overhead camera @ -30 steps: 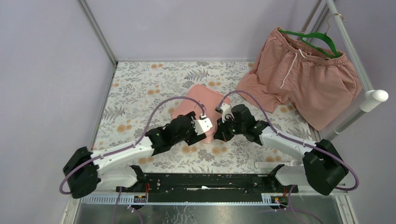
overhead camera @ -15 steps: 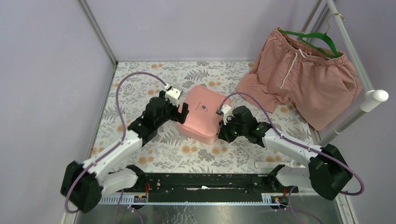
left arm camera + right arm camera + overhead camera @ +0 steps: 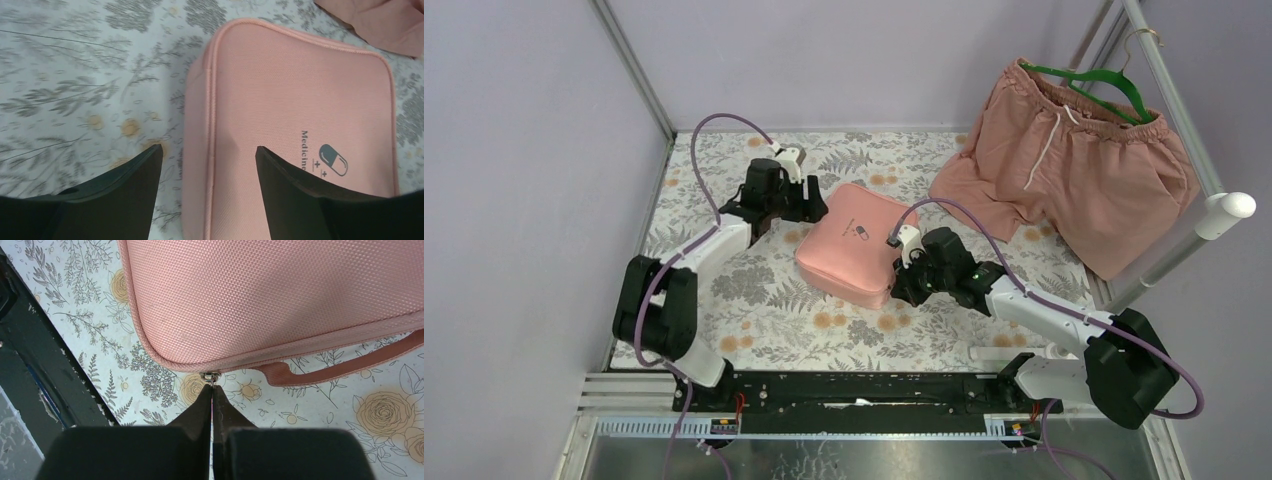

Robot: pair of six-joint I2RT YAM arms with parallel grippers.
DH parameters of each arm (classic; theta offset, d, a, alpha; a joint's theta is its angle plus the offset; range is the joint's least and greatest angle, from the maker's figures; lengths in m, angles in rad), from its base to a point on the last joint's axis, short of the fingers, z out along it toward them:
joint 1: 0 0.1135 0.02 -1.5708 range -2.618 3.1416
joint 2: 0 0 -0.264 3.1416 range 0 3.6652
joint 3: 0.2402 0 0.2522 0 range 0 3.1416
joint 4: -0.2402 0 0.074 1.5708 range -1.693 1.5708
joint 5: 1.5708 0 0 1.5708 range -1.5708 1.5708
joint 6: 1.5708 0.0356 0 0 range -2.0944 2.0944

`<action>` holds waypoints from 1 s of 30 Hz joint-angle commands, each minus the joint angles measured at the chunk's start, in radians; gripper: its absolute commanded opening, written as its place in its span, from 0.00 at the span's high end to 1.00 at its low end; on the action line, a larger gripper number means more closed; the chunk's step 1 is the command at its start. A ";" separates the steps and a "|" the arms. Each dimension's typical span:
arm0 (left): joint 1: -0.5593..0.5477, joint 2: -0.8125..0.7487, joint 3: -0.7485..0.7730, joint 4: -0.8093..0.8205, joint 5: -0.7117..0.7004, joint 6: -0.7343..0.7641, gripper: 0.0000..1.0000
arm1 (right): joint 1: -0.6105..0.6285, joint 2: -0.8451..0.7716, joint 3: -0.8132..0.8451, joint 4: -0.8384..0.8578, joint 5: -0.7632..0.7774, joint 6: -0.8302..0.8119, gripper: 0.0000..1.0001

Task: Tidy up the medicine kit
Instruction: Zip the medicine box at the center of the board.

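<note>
Kit point(image 3: 849, 243) lies flat near the middle of the floral worktop point(image 3: 724, 290), lid up and zipped shut. Its pill logo point(image 3: 332, 160) faces the camera. Its long sides run at a slant from the far right to the near left.

The left end effector point(image 3: 208, 148) hangs over the kit's far-left corner with its jaws spread wide. One finger is above the worktop and the other above the lid, so the kit's edge lies between them. Whether either finger touches the fabric cannot be told.

The right end effector point(image 3: 212, 386) sits at the kit's near-right corner, low to the worktop. Its fingers are pressed together on the zip pull point(image 3: 210, 375), right at the seam. A pink strap point(image 3: 340, 367) runs along the kit's side just beside it.

Pink shorts point(image 3: 1074, 160) on a green hanger point(image 3: 1104, 80) hang at the far right. Their hem lies near the kit's far corner but apart from it.
</note>
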 commanded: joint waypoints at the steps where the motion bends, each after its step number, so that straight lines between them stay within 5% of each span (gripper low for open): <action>1: -0.001 0.084 0.054 0.010 0.145 -0.050 0.25 | 0.006 -0.010 0.010 0.010 -0.009 -0.022 1.00; 5: -0.001 0.145 0.083 -0.005 0.166 -0.046 0.32 | 0.005 -0.005 0.014 0.009 -0.016 -0.022 1.00; 10: 0.000 0.209 0.118 -0.040 0.186 -0.045 0.51 | 0.005 -0.003 0.016 0.008 -0.010 -0.027 1.00; 17: 0.011 0.225 0.124 -0.082 0.219 -0.045 0.98 | 0.005 -0.008 0.014 0.004 0.034 -0.057 1.00; 30: 0.038 0.018 -0.065 -0.158 0.132 -0.063 1.00 | -0.028 0.083 0.079 0.018 0.098 -0.136 1.00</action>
